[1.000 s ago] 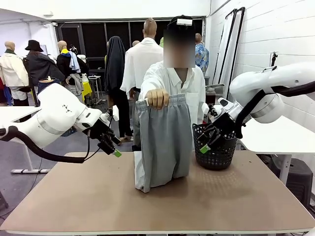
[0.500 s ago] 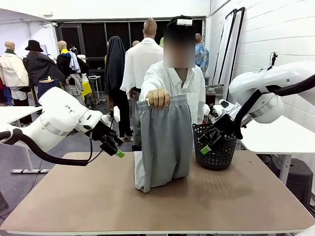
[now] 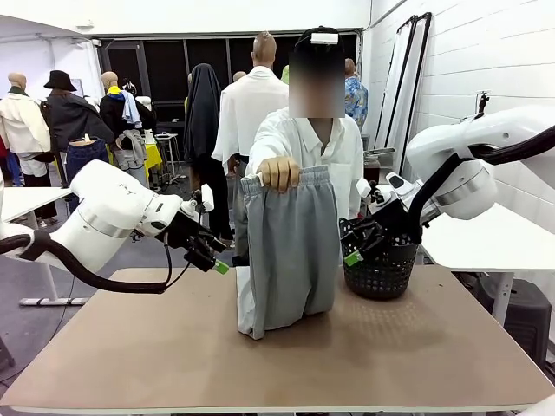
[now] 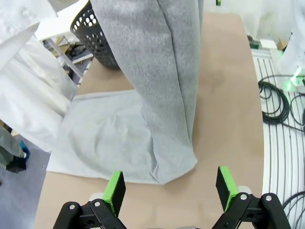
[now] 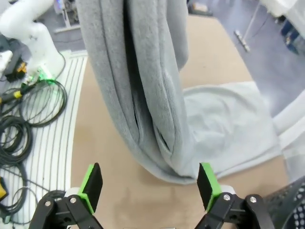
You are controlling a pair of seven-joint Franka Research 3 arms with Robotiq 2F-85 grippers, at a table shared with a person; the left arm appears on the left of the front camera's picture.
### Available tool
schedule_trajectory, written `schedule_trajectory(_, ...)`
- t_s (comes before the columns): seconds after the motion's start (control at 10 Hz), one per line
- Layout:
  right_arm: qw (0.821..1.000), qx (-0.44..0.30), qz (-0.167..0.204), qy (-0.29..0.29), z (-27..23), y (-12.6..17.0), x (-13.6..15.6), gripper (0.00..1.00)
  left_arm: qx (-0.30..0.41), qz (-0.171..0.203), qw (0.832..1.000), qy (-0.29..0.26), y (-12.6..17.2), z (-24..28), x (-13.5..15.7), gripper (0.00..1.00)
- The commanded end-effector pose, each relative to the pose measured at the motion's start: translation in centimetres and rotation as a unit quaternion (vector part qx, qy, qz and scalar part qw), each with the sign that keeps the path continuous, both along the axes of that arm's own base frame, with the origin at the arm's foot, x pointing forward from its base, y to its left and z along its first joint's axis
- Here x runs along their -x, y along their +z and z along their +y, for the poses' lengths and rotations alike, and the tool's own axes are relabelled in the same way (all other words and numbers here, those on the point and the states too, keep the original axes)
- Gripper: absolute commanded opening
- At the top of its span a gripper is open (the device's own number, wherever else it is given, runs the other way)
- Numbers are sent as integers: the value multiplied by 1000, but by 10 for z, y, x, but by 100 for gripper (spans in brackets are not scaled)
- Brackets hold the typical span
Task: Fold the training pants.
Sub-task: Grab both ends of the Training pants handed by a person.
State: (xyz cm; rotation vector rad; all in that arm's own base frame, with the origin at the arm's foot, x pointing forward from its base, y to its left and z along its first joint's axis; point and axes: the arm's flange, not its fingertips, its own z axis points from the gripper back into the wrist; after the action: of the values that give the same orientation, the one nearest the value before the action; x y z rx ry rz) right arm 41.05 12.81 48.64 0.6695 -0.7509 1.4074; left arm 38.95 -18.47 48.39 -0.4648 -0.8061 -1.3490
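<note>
A person's hand (image 3: 278, 173) holds the light grey training pants (image 3: 290, 251) up by the elastic waistband at the far side of the table. The pants hang down and their lower part rests on the tabletop (image 3: 286, 360). My left gripper (image 3: 212, 260) hovers open just left of the hanging fabric, above the table. My right gripper (image 3: 355, 251) hovers open on the right, in front of the basket. The left wrist view shows the pants (image 4: 157, 81) ahead of the open green pads (image 4: 114, 191). In the right wrist view the pants (image 5: 143, 90) hang ahead between the pads (image 5: 206, 183).
A black perforated basket (image 3: 379, 264) stands on the table right of the pants, close behind my right gripper. The near half of the brown table is bare. Cables (image 5: 28, 109) lie on a white ribbed platform off the table's near edge.
My left gripper has moved right toward the pants. My right gripper has shifted a little left and up. The person holds the pants still.
</note>
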Motion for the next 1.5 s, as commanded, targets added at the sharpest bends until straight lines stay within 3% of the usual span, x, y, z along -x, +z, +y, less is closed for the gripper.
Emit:
schedule_trajectory(0.0,999,-25,1,25,3,-10,-5,100,24,-12,1000,-10,-12,-6,-9,100)
schedule_trajectory(0.6,995,-86,-25,53,11,-16,-7,100,79,-54,994,-50,-17,-17,-16,100)
schedule_trajectory(1.4,983,-169,-37,60,17,-15,-9,100,202,0,976,-79,-22,-37,-21,100)
